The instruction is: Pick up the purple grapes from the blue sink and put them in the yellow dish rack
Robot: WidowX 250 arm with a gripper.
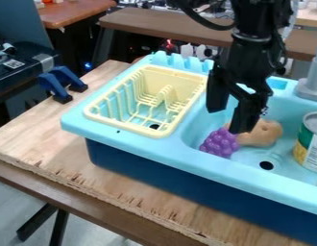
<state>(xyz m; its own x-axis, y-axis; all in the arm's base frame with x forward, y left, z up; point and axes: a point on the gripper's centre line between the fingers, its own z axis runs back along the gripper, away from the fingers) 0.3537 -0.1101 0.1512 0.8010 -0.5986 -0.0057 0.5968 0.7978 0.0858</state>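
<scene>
In the camera view, the black gripper (227,121), fingers spread, hangs over the light-blue toy sink (132,143); near its tips, purple toy grapes (219,143) lie in the basin beside a tan, lumpy toy (262,134).

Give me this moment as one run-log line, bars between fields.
gripper: open, over sink, nearest purple grapes | tan toy: beside grapes | can: in sink | yellow rack: in sink's left part
</scene>
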